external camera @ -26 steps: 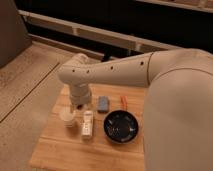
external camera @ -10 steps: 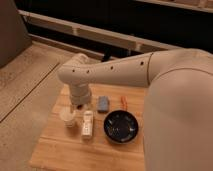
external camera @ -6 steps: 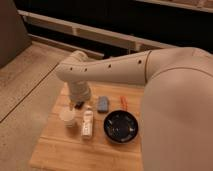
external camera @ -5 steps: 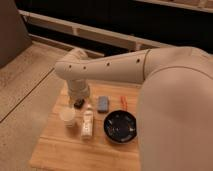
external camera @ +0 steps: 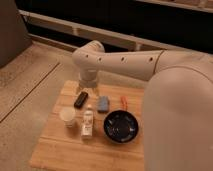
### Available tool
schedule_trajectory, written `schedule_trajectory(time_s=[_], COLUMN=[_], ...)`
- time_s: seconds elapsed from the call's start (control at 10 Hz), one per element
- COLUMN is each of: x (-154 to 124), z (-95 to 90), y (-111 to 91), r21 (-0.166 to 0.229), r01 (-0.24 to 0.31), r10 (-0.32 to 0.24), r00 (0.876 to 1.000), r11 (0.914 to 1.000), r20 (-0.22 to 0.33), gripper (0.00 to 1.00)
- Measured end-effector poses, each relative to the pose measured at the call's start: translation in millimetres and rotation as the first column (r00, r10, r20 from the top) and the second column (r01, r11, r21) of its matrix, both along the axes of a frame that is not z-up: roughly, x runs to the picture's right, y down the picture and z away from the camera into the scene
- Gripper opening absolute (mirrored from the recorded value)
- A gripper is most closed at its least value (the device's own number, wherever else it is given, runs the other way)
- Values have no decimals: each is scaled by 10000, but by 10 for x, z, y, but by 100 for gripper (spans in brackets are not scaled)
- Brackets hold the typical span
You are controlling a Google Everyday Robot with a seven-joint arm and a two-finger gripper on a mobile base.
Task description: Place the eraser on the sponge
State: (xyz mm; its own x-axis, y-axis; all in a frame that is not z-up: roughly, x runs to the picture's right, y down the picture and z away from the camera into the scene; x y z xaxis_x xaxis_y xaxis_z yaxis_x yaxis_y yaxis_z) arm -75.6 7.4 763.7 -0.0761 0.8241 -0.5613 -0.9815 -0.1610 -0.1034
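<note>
The eraser (external camera: pixel 81 99), a small dark oblong block, lies on the wooden table (external camera: pixel 55 150) left of centre. Just to its right, a short gap away, lies the sponge (external camera: pixel 103 103), a small blue-grey pad. My gripper (external camera: pixel 86 88) hangs from the bent white arm just behind and above the eraser. The wrist hides none of the eraser. Nothing rests on the sponge.
A big black round bowl (external camera: pixel 120 126) stands in front of the sponge to the right. A white oblong bottle (external camera: pixel 88 123) lies in front of the eraser, with a white cup (external camera: pixel 68 116) to its left. A small orange thing (external camera: pixel 124 102) lies right of the sponge.
The arm has lifted and swung back to the right, away from the table. The eraser, earlier covered by the gripper, now lies in plain view in the same spot.
</note>
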Motion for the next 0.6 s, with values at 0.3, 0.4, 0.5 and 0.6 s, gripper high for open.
schedule_trajectory(time_s=[0.3,0.4,0.5,0.6], x=[146,139,61,-18], z=[283,401,493,592], y=[-164,-172,-157,-128], r21=[42,-93,-241,-400], r01=[-274,33,372,711], r10=[271,-25,-344,-655], r00=[9979,9967,9936,9897], r11=[9996,10000,9990,9967], r20=[582,811,1072,1275], gripper=[65,65,65,65])
